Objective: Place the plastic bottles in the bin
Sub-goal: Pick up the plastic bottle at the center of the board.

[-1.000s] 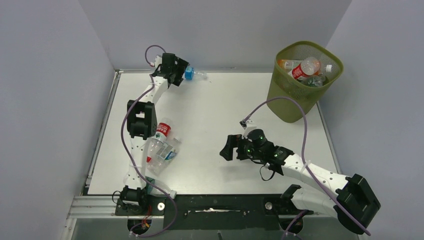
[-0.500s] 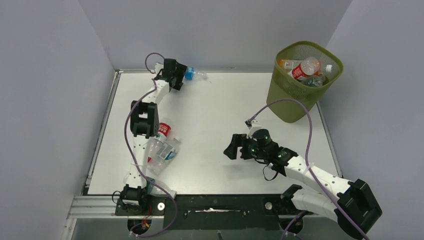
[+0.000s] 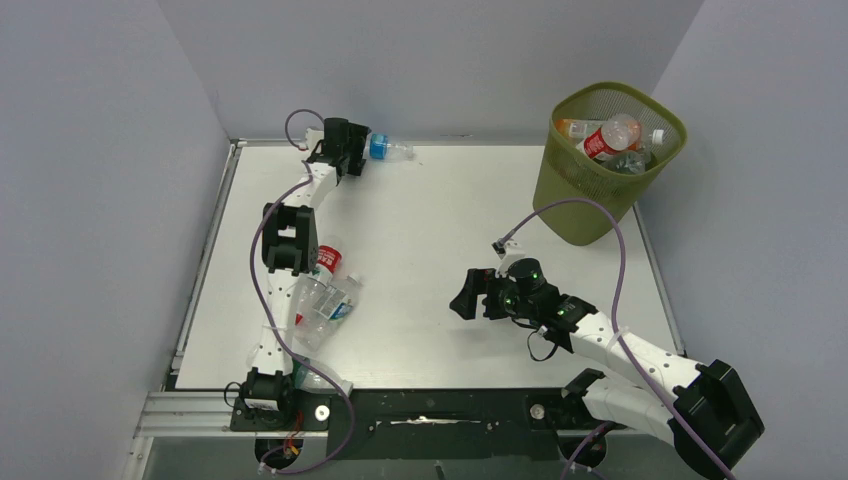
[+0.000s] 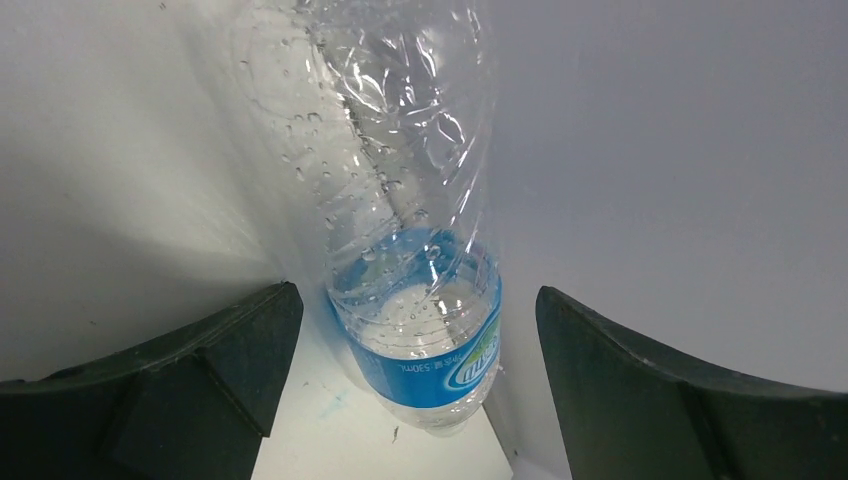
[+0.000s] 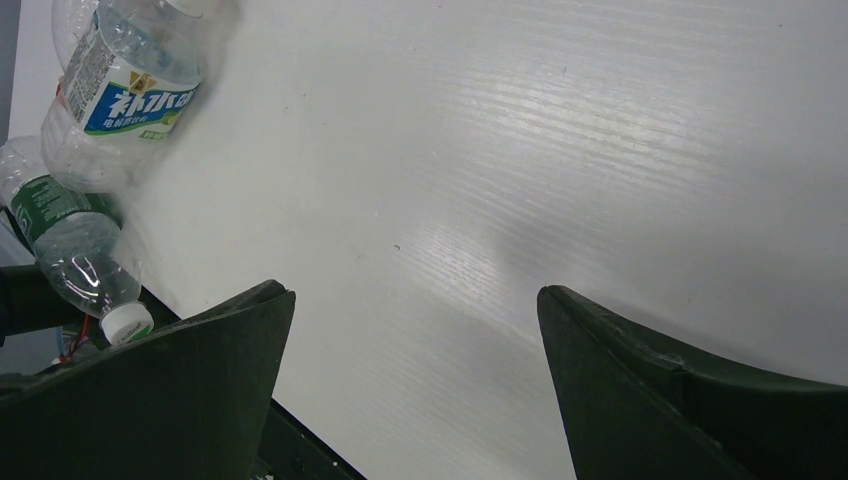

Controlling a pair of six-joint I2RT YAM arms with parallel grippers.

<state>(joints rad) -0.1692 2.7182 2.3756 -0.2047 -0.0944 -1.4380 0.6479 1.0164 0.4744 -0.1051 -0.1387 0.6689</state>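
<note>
The blue-label bottle (image 3: 388,149) lies along the table's (image 3: 430,230) far edge, blue end between the left gripper's (image 4: 418,292) wide-apart jaws; the right gripper (image 5: 417,293) gapes too.

The bin (image 3: 575,200) stands at the far right corner of the desk (image 3: 430,220), and a heap of bottles (image 3: 610,138) lies inside it, reaching up to the rim. A lone bottle (image 3: 388,149) lies on its side at the far edge of the desk, left of the middle. One end of it sits between the left jaws, which stand apart on either side without touching it. A cluster of bottles (image 3: 325,300) lies at the near left, just beside the left arm (image 3: 290,240). The right jaws hang over the near middle of the desk, well apart from both the cluster and the bin.
</note>
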